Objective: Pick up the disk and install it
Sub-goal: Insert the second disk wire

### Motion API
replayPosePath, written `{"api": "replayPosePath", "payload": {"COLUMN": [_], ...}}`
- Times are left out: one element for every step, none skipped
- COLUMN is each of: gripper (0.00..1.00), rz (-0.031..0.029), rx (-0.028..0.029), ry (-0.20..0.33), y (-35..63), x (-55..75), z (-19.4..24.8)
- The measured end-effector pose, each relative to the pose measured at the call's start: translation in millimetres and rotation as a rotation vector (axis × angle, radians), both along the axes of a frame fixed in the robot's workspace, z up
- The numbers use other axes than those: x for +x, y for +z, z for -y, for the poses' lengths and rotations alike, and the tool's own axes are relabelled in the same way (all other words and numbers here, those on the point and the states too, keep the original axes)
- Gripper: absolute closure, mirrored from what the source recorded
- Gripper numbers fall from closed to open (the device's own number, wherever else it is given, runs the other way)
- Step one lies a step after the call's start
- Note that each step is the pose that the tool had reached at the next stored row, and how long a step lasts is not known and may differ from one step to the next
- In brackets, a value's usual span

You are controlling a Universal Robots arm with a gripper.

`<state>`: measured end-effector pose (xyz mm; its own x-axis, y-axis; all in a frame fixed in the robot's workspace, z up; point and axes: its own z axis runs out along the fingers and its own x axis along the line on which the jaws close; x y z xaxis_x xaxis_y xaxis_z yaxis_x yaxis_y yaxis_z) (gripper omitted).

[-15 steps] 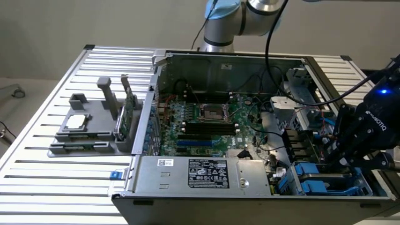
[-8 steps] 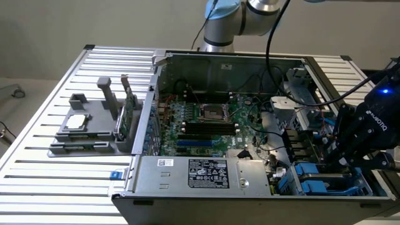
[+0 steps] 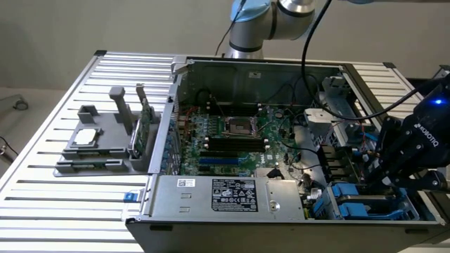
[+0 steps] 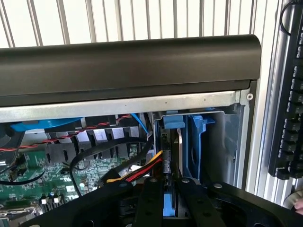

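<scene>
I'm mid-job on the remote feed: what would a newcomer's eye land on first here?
The opened computer case on the slatted table, motherboard exposed. At the exterior view's right, the black tool reaches into the drive bay among blue carriers. In the wrist view it is shut on the blue-framed disk.

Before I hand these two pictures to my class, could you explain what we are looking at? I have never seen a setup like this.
It is a robot arm working on an opened desktop computer case that lies on a ribbed metal table. One picture is taken from a camera standing off to the side; the other comes from a camera on the arm's wrist, looking down past its own fingers. The black hand reaches into the corner of the case at the exterior view's right, among the blue drive bays. In the wrist view its fingers are closed on a blue-framed disk, still edge-on in the bay. Inside the case lies the green motherboard. Beside the case, on the exterior view's left, a grey holder carries a small silver chip and an upright green card.
</scene>
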<state>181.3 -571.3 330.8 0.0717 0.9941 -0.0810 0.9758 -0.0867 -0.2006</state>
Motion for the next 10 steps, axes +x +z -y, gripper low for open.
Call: {"api": "replayPosePath", "payload": {"gripper": [0.83, 0.83, 0.83, 0.83, 0.83, 0.83, 0.83, 0.83, 0.83, 0.83], "rz": [-0.0037, -0.0072, -0.0103, -0.0138, -0.0173, -0.0209, -0.0249, -0.0296, -0.0348, -0.0403], "rx": [-0.0001, -0.0001, 0.0001, 0.0002, 0.0002, 0.0001, 0.0000, 0.0001, 0.0002, 0.0001], "ry": [0.000, 0.000, 0.000, 0.000, 0.000, 0.000, 0.000, 0.000, 0.000, 0.000], "y": [0.0, 0.0, -0.1, -0.1, -0.1, -0.1, 0.0, -0.1, -0.1, 0.0], "x": [0.8, 1.7, 2.7, 3.7, 4.8, 5.9, 7.0, 8.1, 9.0, 9.8], "z": [0.0, 0.0, 0.0, 0.0, 0.0, 0.0, 0.0, 0.0, 0.0, 0.0]}}
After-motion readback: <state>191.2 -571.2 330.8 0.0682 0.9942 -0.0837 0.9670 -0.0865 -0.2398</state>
